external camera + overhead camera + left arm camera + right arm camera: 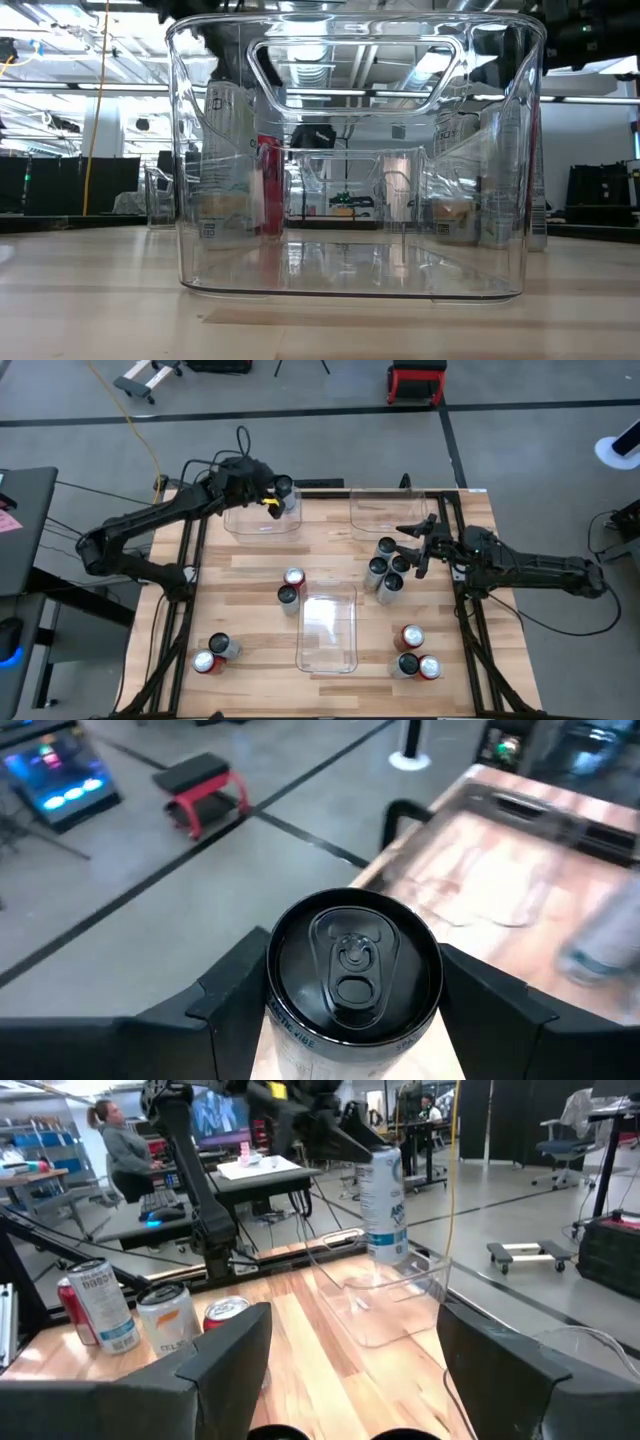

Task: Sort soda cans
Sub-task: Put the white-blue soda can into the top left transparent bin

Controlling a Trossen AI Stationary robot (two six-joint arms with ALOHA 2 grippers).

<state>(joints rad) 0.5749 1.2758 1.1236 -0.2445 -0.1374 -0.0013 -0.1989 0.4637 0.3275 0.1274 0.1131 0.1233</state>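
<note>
The left gripper [281,491] pinches a silver can [352,982] above the clear bin [262,520] at eleven o'clock; released off-centre, it could clip the rim and topple. The right gripper [415,542], fingers spread and empty, sits beside the can cluster [386,568] at two o'clock (one nudge scatters them).

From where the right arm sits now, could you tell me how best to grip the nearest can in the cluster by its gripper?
Take the nearest can around its round side wall, about mid-height, coming in level from the right gripper's side. It stands upright with its black top up, so the curved body suits two fingers. The neighbouring cans crowd its far side, so I would probably keep the open fingers on the outer flanks.
</note>
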